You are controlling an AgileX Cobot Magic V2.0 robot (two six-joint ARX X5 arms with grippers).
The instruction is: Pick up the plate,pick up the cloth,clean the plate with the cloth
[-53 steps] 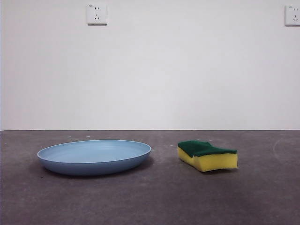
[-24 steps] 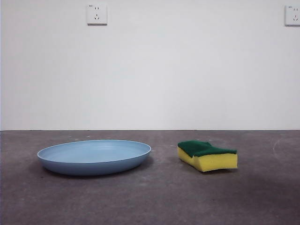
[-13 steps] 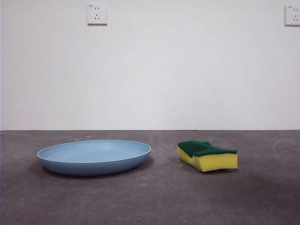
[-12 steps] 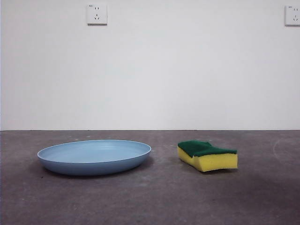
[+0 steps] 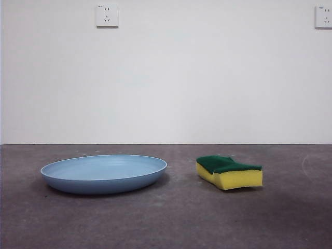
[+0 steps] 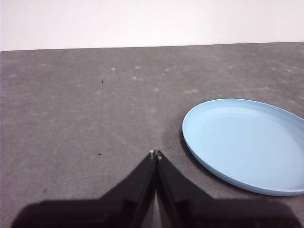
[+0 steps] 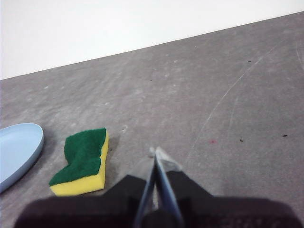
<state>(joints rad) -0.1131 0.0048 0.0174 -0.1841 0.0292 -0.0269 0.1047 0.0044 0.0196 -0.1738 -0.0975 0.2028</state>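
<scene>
The light-blue plate [image 5: 104, 174] lies flat on the grey table at the left of the front view. The cloth, a yellow sponge with a green scouring layer [image 5: 229, 172], lies to its right, apart from it. Neither arm shows in the front view. My left gripper [image 6: 155, 153] is shut and empty above the table, with the plate [image 6: 247, 142] a short way off to one side. My right gripper [image 7: 155, 153] is shut and empty, with the sponge [image 7: 81, 161] off to one side and the plate's rim [image 7: 19, 149] beyond it.
The grey table [image 5: 176, 218] meets a white wall at the back. Two wall sockets [image 5: 107, 15] sit high on the wall.
</scene>
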